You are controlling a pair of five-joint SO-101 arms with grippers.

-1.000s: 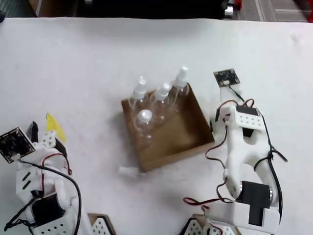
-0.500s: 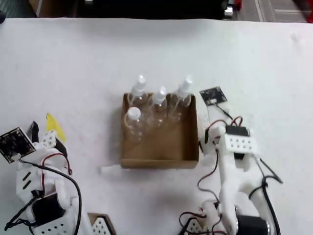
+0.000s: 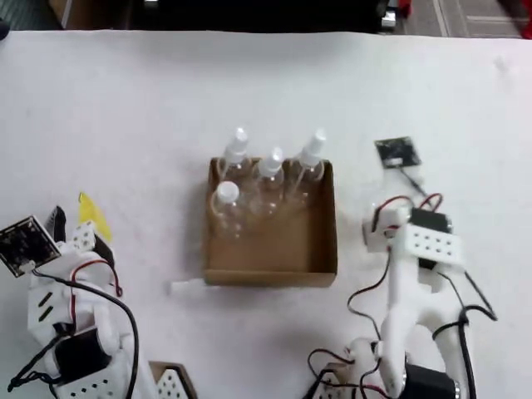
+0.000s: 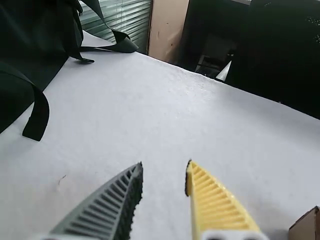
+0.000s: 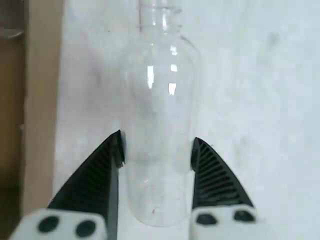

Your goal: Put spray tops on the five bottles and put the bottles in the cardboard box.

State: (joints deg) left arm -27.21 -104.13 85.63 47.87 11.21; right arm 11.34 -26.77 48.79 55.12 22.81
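Between right hand point(image 5: 156, 145) fingers point(image 5: 97, 172), clear bottle point(image 5: 157, 90), neck cut off.

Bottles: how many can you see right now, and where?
5. Four stand in the cardboard box: far-left bottle, middle bottle and far-right bottle along its far wall, near-left bottle in front. The topless bottle is in the right gripper, beside the box.
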